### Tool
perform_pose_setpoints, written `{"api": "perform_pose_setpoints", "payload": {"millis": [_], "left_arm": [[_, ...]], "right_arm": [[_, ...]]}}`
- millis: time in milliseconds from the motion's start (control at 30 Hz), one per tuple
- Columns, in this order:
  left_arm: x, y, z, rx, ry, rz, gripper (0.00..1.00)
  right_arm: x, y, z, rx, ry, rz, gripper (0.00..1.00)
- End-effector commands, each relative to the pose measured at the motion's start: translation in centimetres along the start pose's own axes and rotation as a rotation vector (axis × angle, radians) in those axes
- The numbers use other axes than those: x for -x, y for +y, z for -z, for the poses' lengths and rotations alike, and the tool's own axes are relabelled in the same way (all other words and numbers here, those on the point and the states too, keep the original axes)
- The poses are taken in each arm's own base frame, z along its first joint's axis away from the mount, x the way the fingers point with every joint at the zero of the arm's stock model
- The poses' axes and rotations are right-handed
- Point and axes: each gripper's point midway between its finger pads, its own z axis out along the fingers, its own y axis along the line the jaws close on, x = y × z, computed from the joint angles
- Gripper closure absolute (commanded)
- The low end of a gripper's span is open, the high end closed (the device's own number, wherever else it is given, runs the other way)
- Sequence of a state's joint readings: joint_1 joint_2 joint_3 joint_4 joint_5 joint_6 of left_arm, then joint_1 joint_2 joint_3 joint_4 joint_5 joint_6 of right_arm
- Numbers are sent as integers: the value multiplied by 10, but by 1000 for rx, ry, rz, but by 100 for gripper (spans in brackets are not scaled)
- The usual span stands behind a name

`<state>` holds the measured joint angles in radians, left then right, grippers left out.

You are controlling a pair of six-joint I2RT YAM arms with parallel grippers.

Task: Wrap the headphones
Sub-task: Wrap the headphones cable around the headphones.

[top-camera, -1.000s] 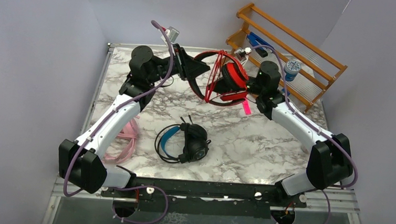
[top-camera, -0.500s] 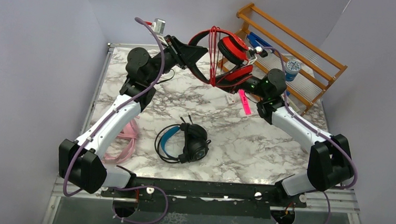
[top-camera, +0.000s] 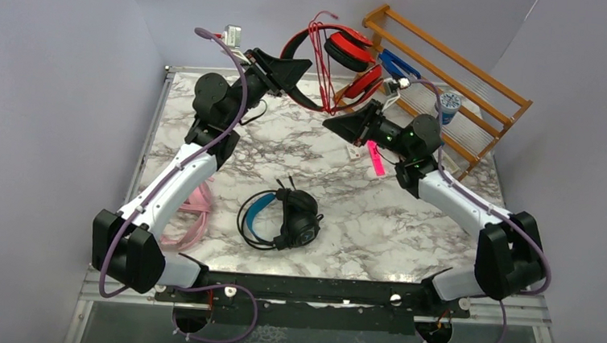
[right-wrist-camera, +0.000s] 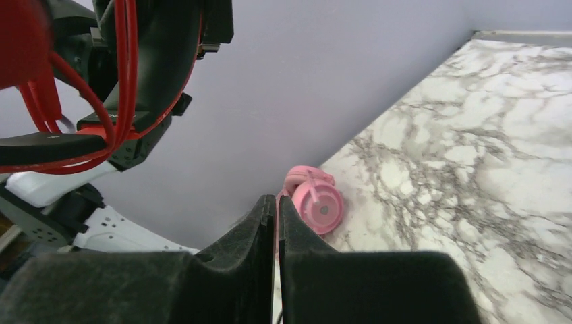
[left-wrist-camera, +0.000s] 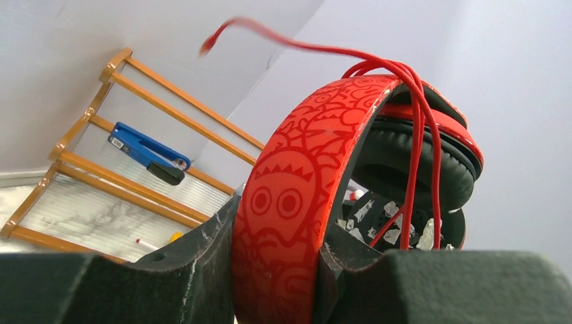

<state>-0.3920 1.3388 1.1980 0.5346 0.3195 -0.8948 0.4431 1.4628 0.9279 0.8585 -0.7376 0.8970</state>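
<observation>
Left wrist view: left fingers (left-wrist-camera: 206,253) clamped on red headphones (left-wrist-camera: 297,169) band, holding set aloft, cable (left-wrist-camera: 423,135) loops clear of desk (top-camera: 393,226) for wrapping; right fingers (right-wrist-camera: 265,226) together, nothing seen held.

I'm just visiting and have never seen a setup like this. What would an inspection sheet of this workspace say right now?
Surface: white, grey-veined marble-patterned table top.
Job's things: red over-ear headphones raised in the air; black headphones with blue headband lying mid-table; pink headphones at the left edge, partly under the left arm.
Clutter: orange wooden rack at back right, holding a blue stapler-like tool and a small blue and white container.
Grippers: left gripper clamped on the red headphones' band; right gripper shut, holding nothing.
Cables: thin red cable looped round the red headphones, its end loose.
Surroundings: plain pale walls.
</observation>
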Motion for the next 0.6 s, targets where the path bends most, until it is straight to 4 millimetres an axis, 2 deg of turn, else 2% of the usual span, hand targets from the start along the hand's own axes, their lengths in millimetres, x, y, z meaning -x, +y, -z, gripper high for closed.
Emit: {"api": "perform_pose_setpoints", "payload": {"millis": [0,133,167,267,300,400,467,500,533,567], "left_arm": [[16,-13,1,-16,-55,36,100],[9,-3,6,87,-3,114,100],[6,1,8,122,12,136,100],[1,9,11,199,48,173,100],[0,11,12,212,58,179,100],[-3,7,13,214,81,201,100],[-4,2,14,204,93,220,100],[-5,1,15,202,99,231,100],[-5,0,15,199,105,238,100],[-5,-2,16,197,109,243,100]], "right_arm": [[15,-12,17,-159,-47,164,84],[21,-31,39,-286,-48,251,68],[23,-37,46,-313,-53,259,62],[29,-48,62,-343,-53,262,50],[30,-53,65,-348,-42,270,46],[29,-69,71,-356,1,262,43],[30,-77,74,-347,12,268,35],[31,-79,72,-328,27,283,22],[30,-81,68,-310,50,293,4],[29,-84,64,-291,75,295,1]]}}
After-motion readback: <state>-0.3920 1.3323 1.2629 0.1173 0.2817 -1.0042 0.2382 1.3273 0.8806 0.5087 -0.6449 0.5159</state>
